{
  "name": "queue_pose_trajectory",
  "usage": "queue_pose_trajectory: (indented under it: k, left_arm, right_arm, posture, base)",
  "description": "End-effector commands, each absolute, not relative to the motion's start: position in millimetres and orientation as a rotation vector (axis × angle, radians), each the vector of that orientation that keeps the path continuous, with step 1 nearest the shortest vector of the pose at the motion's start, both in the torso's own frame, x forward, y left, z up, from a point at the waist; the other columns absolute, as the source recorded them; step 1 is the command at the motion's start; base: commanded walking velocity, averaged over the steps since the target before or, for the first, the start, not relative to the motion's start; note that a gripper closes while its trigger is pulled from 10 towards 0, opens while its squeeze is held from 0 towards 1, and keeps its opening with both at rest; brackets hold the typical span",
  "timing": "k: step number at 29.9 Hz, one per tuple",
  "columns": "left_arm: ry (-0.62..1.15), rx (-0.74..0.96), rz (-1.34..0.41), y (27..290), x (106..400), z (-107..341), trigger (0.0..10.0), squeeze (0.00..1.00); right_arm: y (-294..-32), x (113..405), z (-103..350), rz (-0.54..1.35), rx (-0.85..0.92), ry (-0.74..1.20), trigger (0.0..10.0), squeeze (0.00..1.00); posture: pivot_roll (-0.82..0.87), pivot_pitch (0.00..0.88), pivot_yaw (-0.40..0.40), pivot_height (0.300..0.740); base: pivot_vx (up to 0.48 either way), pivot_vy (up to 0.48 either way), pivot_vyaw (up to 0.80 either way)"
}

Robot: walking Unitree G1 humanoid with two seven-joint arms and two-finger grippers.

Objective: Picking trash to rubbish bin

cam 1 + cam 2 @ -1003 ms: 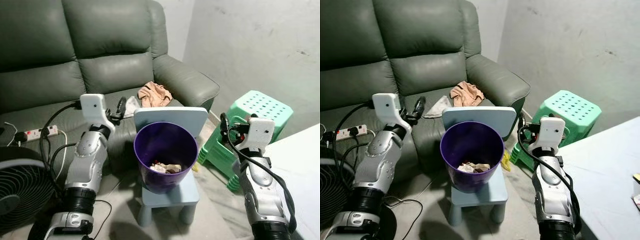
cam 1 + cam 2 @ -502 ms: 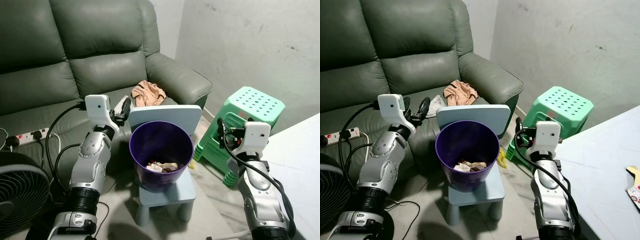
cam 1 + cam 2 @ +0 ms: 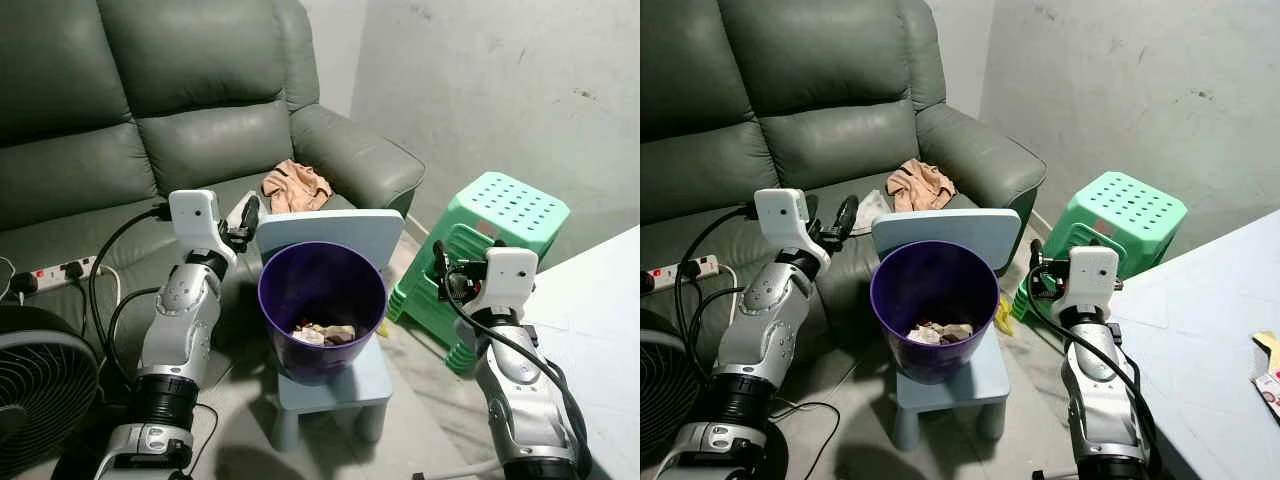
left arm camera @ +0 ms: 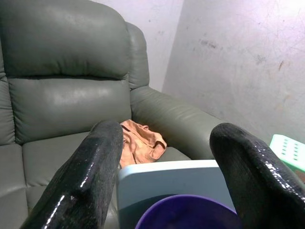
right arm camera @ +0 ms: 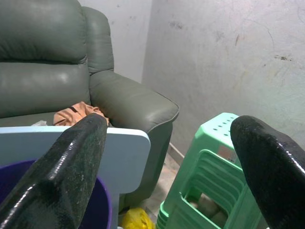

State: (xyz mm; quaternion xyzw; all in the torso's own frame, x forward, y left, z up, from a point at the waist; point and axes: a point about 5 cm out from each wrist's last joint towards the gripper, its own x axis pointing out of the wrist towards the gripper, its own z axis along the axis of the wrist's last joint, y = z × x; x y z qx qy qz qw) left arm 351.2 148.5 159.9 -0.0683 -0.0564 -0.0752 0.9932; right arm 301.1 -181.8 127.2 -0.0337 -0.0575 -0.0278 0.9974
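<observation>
— How many bins?
— 1 purple rubbish bin [image 3: 322,305] on 1 small blue chair [image 3: 330,385], crumpled trash [image 3: 322,334] at its bottom.
— And the arms?
— 2, raised either side of it. The left gripper [image 4: 167,157] is spread and empty; the right gripper [image 5: 171,157] likewise.

My head cameras looked down at the purple bin [image 3: 322,305]; both wrist cameras faced the sofa [image 4: 62,95], probably from nearer, sharing its arm.

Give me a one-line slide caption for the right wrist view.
Right gripper open and empty, aimed past the pale blue chair toward stacked green stools and yellow trash.
</observation>
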Motion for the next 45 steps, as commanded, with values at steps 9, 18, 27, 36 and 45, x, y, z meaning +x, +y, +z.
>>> queue_pose_trajectory:
  k: [9,18,27,36,45]
  left_arm:
    - [-0.113,-0.108,-0.182,146.5,350.8,162.4,10.0,0.00]
    - [-0.105,-0.126,-0.177,148.0,350.7,161.1,10.0,0.00]
    - [-0.113,-0.134,-0.166,146.8,350.8,162.2,10.0,0.00]
    - [-0.103,-0.144,-0.162,145.0,351.5,162.2,10.0,0.00]
    - [-0.095,-0.113,-0.177,140.0,350.4,163.8,10.0,0.00]
  right_arm:
    - [-181.0,302.6,136.6,-0.060,-0.065,-0.144,10.0,0.00]
    - [-180.2,302.6,135.5,-0.054,-0.069,-0.140,10.0,0.00]
    - [-180.2,302.7,135.9,-0.048,-0.074,-0.137,10.0,0.00]
    - [-180.3,302.5,135.3,-0.043,-0.083,-0.132,10.0,0.00]
    - [-176.9,302.6,135.3,-0.019,-0.029,-0.122,10.0,0.00]
  posture:
    - [-0.02,0.000,-0.048,0.740]
    - [-0.02,0.000,-0.052,0.740]
    - [-0.02,0.000,-0.056,0.740]
    - [-0.02,0.000,-0.060,0.740]
    - [-0.02,0.000,-0.060,0.740]
  base:
    - [0.000,0.000,-0.72]
    - [0.000,-0.404,-0.72]
    - [0.000,-0.413,-0.72]
    - [0.000,0.000,-0.72]
    - [0.000,0.000,-0.23]
